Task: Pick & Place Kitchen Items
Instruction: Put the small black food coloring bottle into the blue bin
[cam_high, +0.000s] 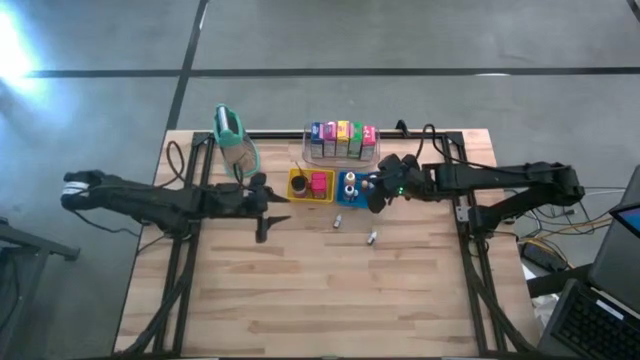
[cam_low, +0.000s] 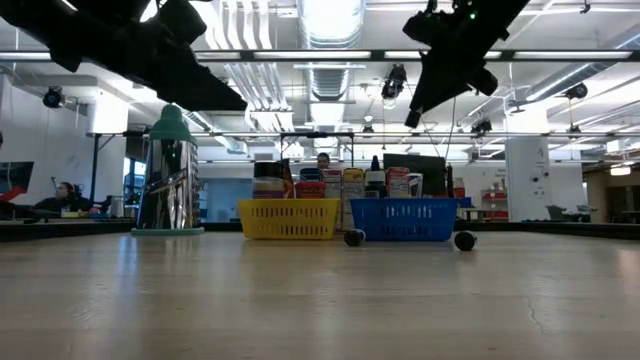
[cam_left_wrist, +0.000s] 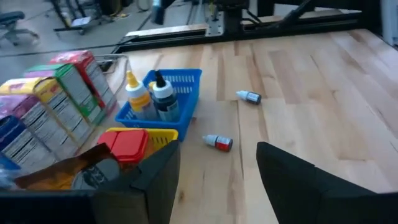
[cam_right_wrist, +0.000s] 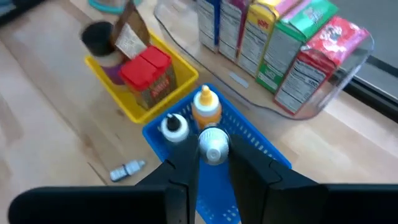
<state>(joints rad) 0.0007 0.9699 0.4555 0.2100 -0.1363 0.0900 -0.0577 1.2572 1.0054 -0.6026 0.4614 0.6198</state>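
My right gripper (cam_right_wrist: 214, 163) hangs over the blue tray (cam_right_wrist: 249, 146), pinched on a small white-capped bottle (cam_right_wrist: 214, 145). My left gripper (cam_left_wrist: 217, 180) waits open above pale wood planks (cam_high: 320, 290) beside the yellow tray (cam_left_wrist: 163, 134). Two tiny bottles (cam_high: 370, 238) lie loose on the table; cartons (cam_high: 342, 138) stand in the clear bin. Behind, ceiling lights (cam_low: 330, 20) and a seated person (cam_low: 66, 192).

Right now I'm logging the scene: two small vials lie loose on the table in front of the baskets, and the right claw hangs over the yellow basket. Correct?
Not quite. The right claw hangs over the blue basket, not the yellow basket; the right wrist view shows it gripping a white-capped bottle there. The two small vials do lie loose on the table.
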